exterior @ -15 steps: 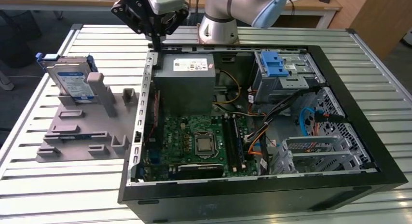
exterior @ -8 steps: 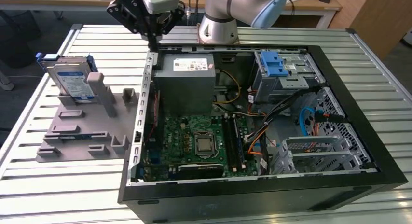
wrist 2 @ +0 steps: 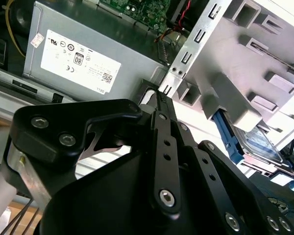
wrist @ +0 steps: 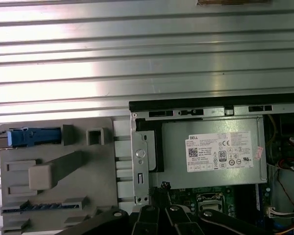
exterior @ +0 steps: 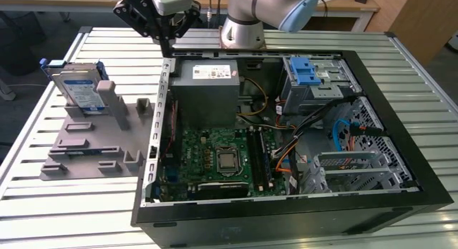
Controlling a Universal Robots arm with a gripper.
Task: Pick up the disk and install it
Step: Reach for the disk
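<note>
The disk (exterior: 77, 88) stands on edge in a slot at the far end of a grey holder (exterior: 79, 152), on the exterior view's left; it is silver with a blue-and-white label and a blue frame. In both wrist views the disk (wrist 2: 262, 142) (wrist: 32, 137) shows mostly as its blue edge. My gripper (exterior: 167, 51) hangs above the far corner of the open computer case (exterior: 400, 131), to the exterior view's right of the disk and well apart from it. Its fingers look shut with nothing between them, and the gripper (wrist 2: 159, 98) (wrist: 159, 210) appears in both wrist views.
Inside the case are a grey power supply (exterior: 207, 93) with a white sticker, a green motherboard (exterior: 214, 158), loose cables and a metal drive cage with a blue latch (exterior: 306, 76). The grey holder (wrist: 63, 196) has several raised blocks. Everything rests on a slatted metal table (exterior: 72, 206).
</note>
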